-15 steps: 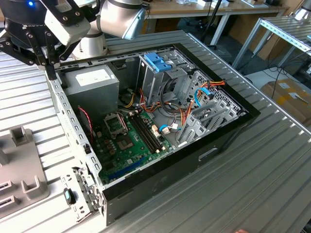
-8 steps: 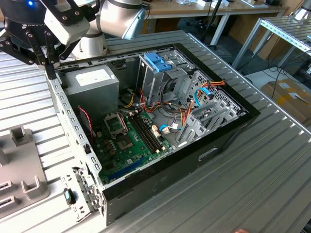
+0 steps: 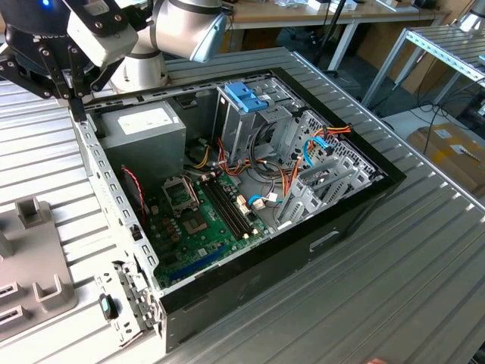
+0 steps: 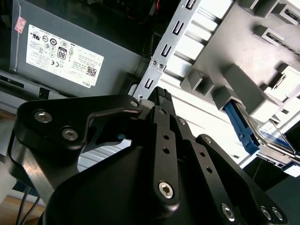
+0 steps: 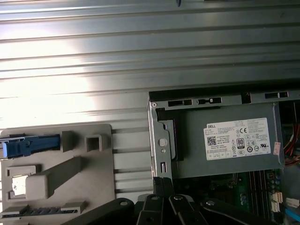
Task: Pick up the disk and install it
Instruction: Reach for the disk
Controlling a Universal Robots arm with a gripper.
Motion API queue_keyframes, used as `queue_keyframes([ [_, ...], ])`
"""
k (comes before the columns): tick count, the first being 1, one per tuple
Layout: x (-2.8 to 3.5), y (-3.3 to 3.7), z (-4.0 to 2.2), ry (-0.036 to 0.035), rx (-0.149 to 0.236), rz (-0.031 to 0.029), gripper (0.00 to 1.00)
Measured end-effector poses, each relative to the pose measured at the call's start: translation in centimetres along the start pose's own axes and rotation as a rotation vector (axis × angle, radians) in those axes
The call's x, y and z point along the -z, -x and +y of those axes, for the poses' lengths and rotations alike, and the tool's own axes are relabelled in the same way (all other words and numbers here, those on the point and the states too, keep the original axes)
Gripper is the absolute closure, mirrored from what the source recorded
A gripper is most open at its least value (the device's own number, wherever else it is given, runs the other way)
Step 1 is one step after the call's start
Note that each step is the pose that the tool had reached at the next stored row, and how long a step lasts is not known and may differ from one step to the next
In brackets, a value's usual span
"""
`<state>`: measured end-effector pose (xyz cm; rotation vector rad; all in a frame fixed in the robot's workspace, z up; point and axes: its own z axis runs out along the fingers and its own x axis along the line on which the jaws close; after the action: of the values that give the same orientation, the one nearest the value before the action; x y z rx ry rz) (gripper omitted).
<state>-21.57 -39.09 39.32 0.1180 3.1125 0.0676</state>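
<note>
While your gripper (image 3: 76,105) hangs above the far corner of the open computer case (image 3: 356,205), at the exterior view's left, its two black fingers are pressed together and nothing is between them. You see the same in both wrist views: the fingertips (image 4: 162,96) meet in one narrow point, and they touch no object.

Under the gripper you find the perforated metal edge of the case and, just beside it, the grey power supply (image 5: 225,140) with its white label. The gripper (image 5: 162,182) is between this power supply and the grey holder (image 5: 93,187), which lies on the ribbed metal desk (image 3: 424,250) outside the case.

The disk (image 4: 273,136) is in that holder, well apart from the gripper. In the second wrist view you see its silver-grey face with a blue-and-white label, and the light-blue carrier rail (image 4: 238,123) along one side. In the first wrist view the same rail shows as a blue strip in a slot at the edge of the holder.

Inside the case, the metal drive cage (image 3: 235,129) carries a blue plastic bracket (image 3: 246,97) on top. Beside it lies the green motherboard (image 3: 198,221), with red, orange and blue cables (image 3: 318,144) near the cage.
</note>
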Motion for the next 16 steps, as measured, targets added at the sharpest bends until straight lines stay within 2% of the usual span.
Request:
queue_keyframes([
  [9,0.00,-0.15,0.03,0.0000,0.000,0.0000,0.89],
  [16,0.01,-0.82,0.08,0.0000,0.000,0.0000,0.89],
])
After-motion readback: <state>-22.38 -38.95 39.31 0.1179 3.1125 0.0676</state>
